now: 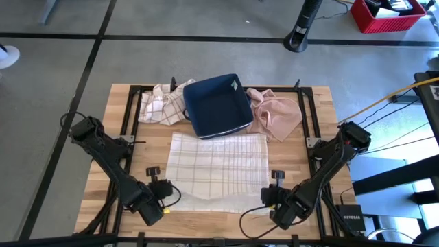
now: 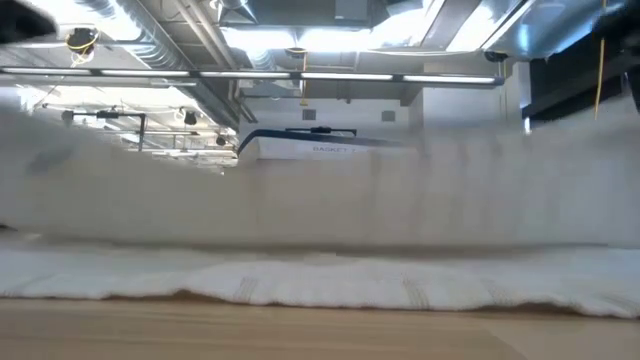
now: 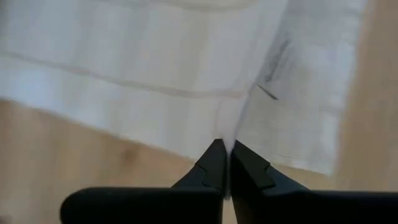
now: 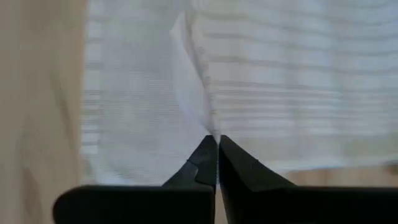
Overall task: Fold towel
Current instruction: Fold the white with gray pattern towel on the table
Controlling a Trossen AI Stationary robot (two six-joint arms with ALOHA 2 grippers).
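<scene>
A white towel with thin plaid lines [image 1: 218,161] lies spread in the middle of the wooden table. Its far part rests flat, and its near edge [image 2: 320,200] is raised in a blurred band across the low view. My left gripper [image 1: 169,195] is shut at the towel's near left corner. My right gripper [image 1: 266,199] is shut at its near right corner. Each wrist view shows its own gripper's fingers, left [image 3: 225,148] and right [image 4: 216,139], closed on a ridge of cloth. My left gripper pinches the towel's near edge close to its left corner [image 3: 231,134] between its two fingers, slanting down from the near side. A ridge of cloth runs away from the fingertips. The held edge is off the table. My right gripper pinches the towel's near edge close to its right corner [image 4: 210,127] between its two fingers, slanting down from the near side. A narrow fold stands up from the fingertips. The held edge is off the table and the far part still lies on it.
Behind the towel stands a dark blue bin [image 1: 216,104]. A crumpled plaid cloth [image 1: 161,103] lies to its left and a pink cloth [image 1: 278,113] to its right. Bare wood shows along the near edge [image 1: 219,219] and beside the towel.
</scene>
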